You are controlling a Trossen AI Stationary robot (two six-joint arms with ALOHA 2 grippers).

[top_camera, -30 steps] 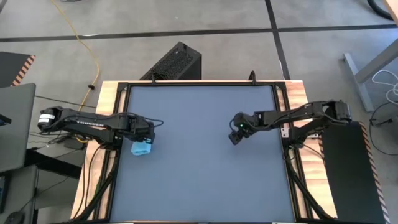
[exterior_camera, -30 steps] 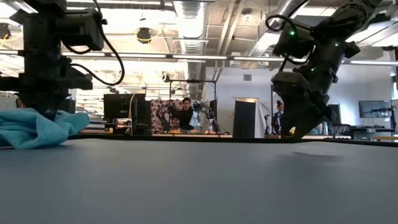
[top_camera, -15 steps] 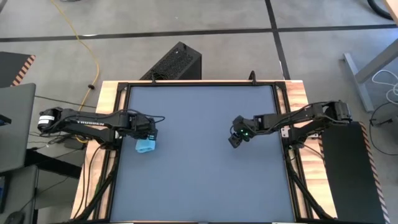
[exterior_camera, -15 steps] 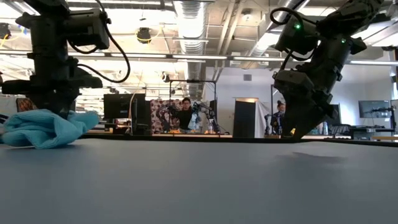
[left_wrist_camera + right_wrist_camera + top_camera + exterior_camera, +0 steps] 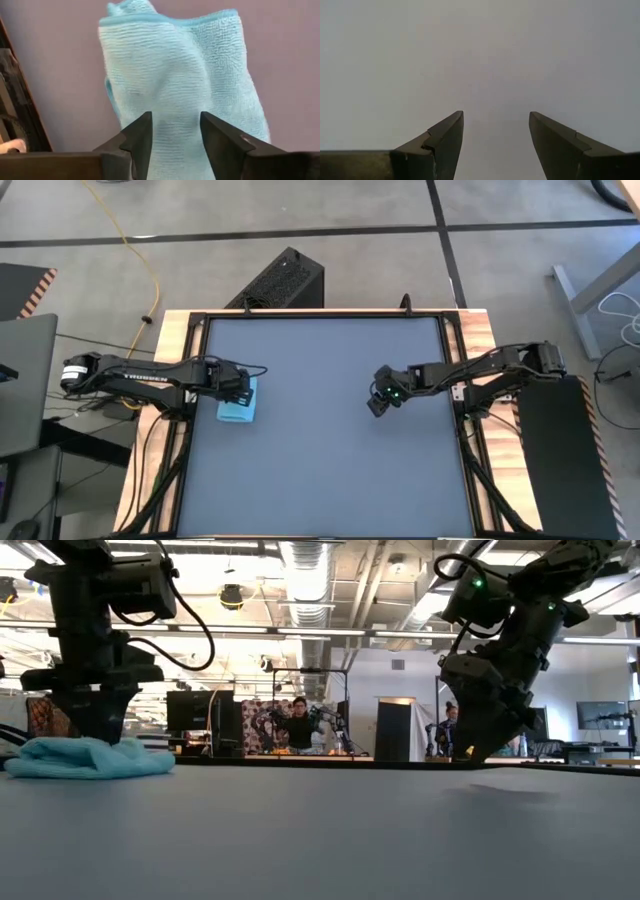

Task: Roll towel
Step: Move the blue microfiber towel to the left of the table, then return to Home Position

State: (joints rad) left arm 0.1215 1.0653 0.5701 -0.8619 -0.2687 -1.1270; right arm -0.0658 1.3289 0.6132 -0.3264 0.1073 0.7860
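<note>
Towel point(image 5: 238, 411) lies folded and flat on the table point(image 5: 320, 470), close to the table's left edge. The left gripper point(image 5: 175, 132) hangs just over the towel, its fingers point(image 5: 139, 140) parted with blue cloth showing between them; they grasp nothing. The right gripper point(image 5: 495, 132) hovers over bare table well to the right of the towel, its fingers spread and empty. Nothing lies on the table between the two grippers. Beyond the table's far edge a person point(image 5: 297, 725) stands among desks.
</note>
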